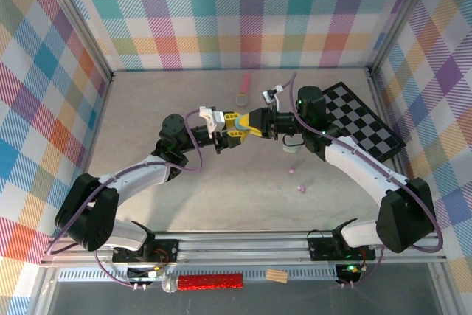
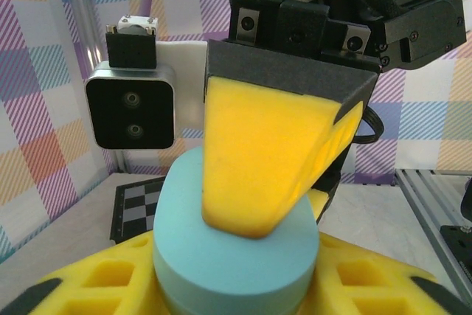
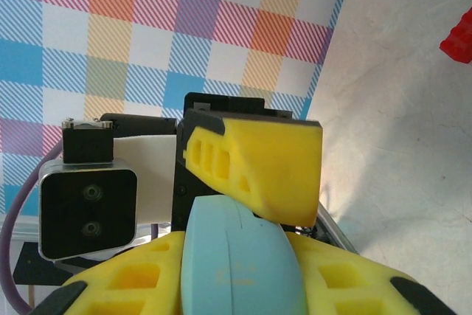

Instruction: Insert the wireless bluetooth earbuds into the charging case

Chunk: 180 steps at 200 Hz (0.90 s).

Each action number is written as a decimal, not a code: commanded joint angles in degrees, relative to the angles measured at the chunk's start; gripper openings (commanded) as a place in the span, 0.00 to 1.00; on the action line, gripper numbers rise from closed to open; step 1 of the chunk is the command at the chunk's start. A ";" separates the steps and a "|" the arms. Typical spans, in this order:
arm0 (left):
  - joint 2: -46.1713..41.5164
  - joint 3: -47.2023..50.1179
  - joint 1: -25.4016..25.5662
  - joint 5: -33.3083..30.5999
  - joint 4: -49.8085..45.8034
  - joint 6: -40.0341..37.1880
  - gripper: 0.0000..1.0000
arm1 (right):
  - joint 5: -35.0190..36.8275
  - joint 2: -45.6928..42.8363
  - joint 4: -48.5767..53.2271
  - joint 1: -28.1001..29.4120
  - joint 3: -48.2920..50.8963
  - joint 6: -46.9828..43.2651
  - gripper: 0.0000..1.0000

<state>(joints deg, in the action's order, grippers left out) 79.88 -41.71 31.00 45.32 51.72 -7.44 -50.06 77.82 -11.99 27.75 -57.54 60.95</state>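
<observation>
The charging case [image 2: 236, 256], a pastel blue pebble, hangs above the middle of the table [image 1: 241, 127] between both grippers. My left gripper [image 2: 236, 289] has its yellow fingers against the case's two sides. One finger [image 2: 258, 160] of the right gripper presses on the case's flat top. In the right wrist view the case [image 3: 243, 263] stands on edge with its seam showing. My right gripper [image 3: 243, 282] is shut on it there, with a left finger [image 3: 258, 167] above. Two tiny pink-purple earbuds [image 1: 293, 170] [image 1: 300, 189] lie on the table to the right of the grippers.
A black-and-white chessboard [image 1: 365, 119] lies at the back right under the right arm. A pink stick [image 1: 245, 80] with a round greyish head lies near the back wall. Plaid walls enclose the table. A red strip [image 1: 210, 282] lies below the front rail.
</observation>
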 commanded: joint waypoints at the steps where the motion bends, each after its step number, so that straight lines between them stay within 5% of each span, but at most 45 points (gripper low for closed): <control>1: -2.29 0.54 0.06 -0.14 -0.21 -1.13 0.57 | 2.42 -1.05 -0.44 -0.98 0.99 -1.69 0.24; 17: -3.13 1.52 -0.15 -2.22 -0.41 -0.61 0.88 | 4.87 -1.18 1.89 -1.52 1.62 -3.79 0.23; 28: -4.10 2.27 -0.45 -3.56 -1.88 -0.50 1.00 | 7.53 -1.10 4.78 -1.97 2.20 -6.22 0.24; 69: -7.84 5.96 -0.51 -6.41 -8.98 -1.78 1.00 | 19.51 3.22 16.94 -2.35 2.97 -15.70 0.24; 119: -12.57 10.15 -0.53 -10.08 -15.33 -4.09 1.00 | 23.09 13.73 16.06 -0.76 4.38 -15.81 0.25; 180: -12.35 10.42 -0.53 -11.44 -15.80 -3.19 1.00 | 24.10 25.80 9.53 8.63 3.73 -10.97 0.24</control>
<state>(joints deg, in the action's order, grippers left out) 68.16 -32.01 30.83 34.61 35.88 -10.35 -26.72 100.84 1.02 32.69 -53.01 48.03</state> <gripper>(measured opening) 0.998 0.310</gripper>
